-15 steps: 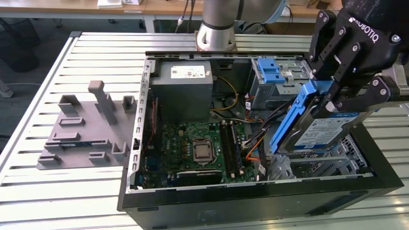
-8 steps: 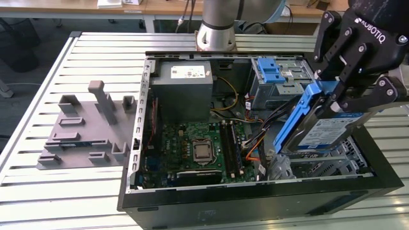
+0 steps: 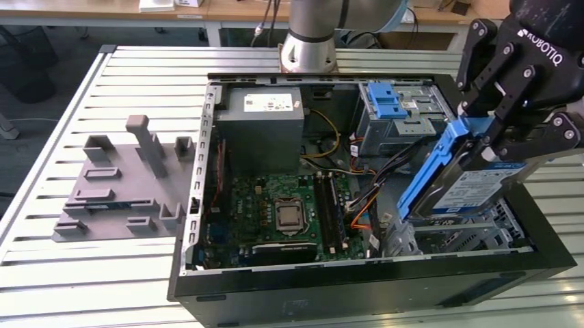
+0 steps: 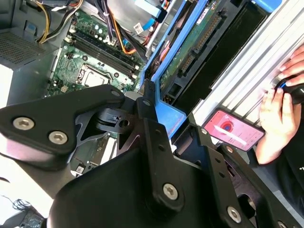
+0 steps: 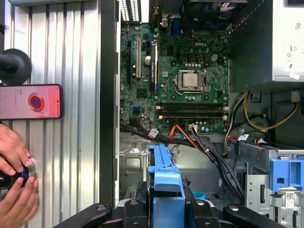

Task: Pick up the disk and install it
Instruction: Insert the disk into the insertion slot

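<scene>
The disk, a silver drive with a white-and-blue label in a blue carrier frame, hangs tilted on edge over the open computer case, at the exterior view's right. Its lower end dips toward the metal drive bay. My gripper is shut on the disk's upper part, with the black fingers clamping its faces. In the first wrist view the blue carrier sticks out from between the fingers. The second wrist view looks past the gripper at the disk's circuit-board side.
Inside the case lie the green motherboard, a grey power supply, a blue latch piece and loose cables beside the bay. A grey fixture stands on the slatted table. A person's hands and a phone rest beside the case.
</scene>
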{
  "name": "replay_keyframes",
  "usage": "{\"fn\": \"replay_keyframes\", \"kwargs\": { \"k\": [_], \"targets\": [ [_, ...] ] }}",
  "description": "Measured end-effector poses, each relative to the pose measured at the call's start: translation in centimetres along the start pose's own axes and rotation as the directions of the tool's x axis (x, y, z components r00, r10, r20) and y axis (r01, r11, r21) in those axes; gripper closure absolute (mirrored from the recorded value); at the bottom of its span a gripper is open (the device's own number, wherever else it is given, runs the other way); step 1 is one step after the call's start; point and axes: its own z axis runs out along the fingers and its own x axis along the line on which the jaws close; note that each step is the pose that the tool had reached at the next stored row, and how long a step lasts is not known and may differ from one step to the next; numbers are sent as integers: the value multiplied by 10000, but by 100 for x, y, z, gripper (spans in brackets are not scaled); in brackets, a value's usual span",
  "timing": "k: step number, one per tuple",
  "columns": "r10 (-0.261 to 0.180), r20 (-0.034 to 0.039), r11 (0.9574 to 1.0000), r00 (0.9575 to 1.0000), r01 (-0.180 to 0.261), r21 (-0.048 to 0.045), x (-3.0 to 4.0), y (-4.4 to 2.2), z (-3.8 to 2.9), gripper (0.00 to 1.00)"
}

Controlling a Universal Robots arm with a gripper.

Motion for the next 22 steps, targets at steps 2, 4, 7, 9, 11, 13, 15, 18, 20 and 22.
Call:
{"fn": "replay_keyframes", "kwargs": {
  "k": [2,4,7,9,11,13,15,18,20,22],
  "targets": [
    [0,3,10000,10000,0,0,0,-17,7,64],
    [0,1,10000,10000,0,0,0,-30,11,64],
    [0,2,10000,10000,0,0,0,-54,17,64],
    [-1,3,10000,10000,1,0,1,-76,23,64],
    [-1,14,10000,10000,1,1,1,-97,29,64],
    [-1,27,10000,10000,1,1,1,-115,34,64],
    [-1,48,10000,10000,1,0,1,-124,42,64],
    [-2,194,10000,9998,2,1,2,-126,52,64],
    [-4,233,10000,9997,4,1,1,-131,57,64],
    [-3,229,10000,9997,3,0,1,-134,60,64]
  ]
}}
